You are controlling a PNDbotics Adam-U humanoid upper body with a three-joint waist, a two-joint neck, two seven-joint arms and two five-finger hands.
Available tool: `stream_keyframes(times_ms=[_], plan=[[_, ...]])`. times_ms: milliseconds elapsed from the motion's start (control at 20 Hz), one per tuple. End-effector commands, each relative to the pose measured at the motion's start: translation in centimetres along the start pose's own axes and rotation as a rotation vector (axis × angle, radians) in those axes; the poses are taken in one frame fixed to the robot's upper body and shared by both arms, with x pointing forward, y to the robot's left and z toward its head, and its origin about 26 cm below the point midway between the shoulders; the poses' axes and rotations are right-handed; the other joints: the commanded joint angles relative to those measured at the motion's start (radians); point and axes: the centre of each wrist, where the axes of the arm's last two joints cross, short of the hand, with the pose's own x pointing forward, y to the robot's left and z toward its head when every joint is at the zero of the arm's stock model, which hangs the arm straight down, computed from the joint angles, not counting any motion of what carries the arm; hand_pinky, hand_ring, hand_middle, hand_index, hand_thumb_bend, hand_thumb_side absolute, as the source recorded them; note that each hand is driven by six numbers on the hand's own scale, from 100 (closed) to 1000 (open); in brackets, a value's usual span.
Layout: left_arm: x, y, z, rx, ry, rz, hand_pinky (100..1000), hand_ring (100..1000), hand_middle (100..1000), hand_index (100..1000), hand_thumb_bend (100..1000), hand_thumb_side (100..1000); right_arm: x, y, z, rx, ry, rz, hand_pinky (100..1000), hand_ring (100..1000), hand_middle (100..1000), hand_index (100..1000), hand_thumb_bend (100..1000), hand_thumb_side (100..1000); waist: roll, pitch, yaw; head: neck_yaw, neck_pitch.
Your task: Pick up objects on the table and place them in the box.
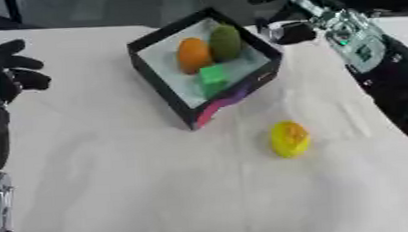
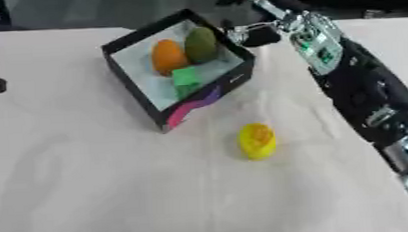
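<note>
Left eye view: left hand [image 1: 12, 65] relaxed, empty, at table [image 1: 115, 192] edge; right hand [image 1: 293, 32] open, empty, beside box [image 1: 167, 85] far corner.

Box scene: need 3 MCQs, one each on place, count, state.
1. Where does the yellow object lie?
A. in the box
B. on the table, near side of the box
C. in the left hand

2. How many things lie in the box?
A. one
B. three
C. five

3. How is the left hand?
A. open, holding nothing
B. shut on the green block
C. pressing the box

Key: 1 B, it rests on the table apart from the box. 2 B, an orange object, a dark green object, a green block. 3 A, fingers spread at the left edge.
</note>
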Motion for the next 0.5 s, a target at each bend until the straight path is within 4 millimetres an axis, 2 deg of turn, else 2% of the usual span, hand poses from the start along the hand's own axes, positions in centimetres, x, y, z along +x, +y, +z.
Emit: stream_keyframes(times_ms=[50,350,500], plan=[[0.4,1.6,0.1,0.044,-0.008,-0.051,615,570,588,824,100,954,3.7,-2.6,0.6,0.066,-0.103,0.044,815,862,827,877,100,200,-0.014,-0.020,-0.015,0.020,-0.002],[-0.1,2.8,0.7,0.088,0.020,-0.087,615,569,587,824,100,954,7.5,-0.1,2.6,0.254,-0.144,-0.021,854,927,908,921,100,212,-0.016,-0.031,-0.048,0.033,-0.002],[-0.2,2.8,0.8,0.091,0.024,-0.090,615,570,587,825,100,954,8.1,1.1,2.9,0.365,-0.142,0.017,885,956,937,941,100,377,-0.014,-0.033,-0.053,0.031,-0.002]])
